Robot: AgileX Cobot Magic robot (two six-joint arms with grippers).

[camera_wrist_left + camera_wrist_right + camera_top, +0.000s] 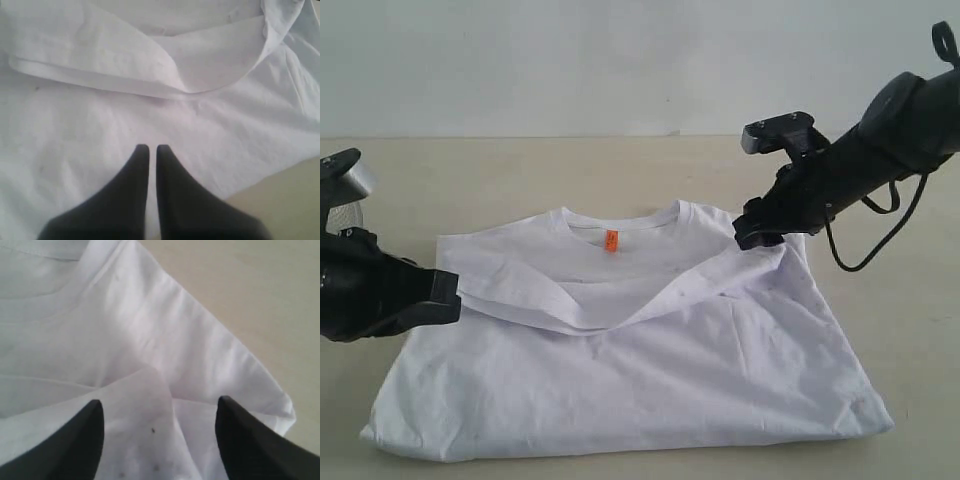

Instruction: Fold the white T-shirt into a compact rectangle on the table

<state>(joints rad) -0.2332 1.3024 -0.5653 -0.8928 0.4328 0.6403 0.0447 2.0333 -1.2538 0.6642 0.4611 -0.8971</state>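
The white T-shirt (620, 380) lies front up on the table (910, 330), its collar and small orange neck tag (611, 240) at the far side. Its lower part is folded up toward the collar as a flap (620, 295) that sags in the middle. My left gripper (450, 295) (150, 147) is shut at the flap's left end, with white cloth showing in the thin slit between the jaws. At the flap's right end, near the shoulder, my right gripper (755, 235) (160, 410) is open. Its fingers straddle a cloth corner (150, 385) without pinching it.
A bit of metal mesh (350, 213) shows behind the left arm at the far left. A black cable (870, 245) loops down from the right arm. Bare tabletop runs to the right of the shirt and behind it, up to a pale wall.
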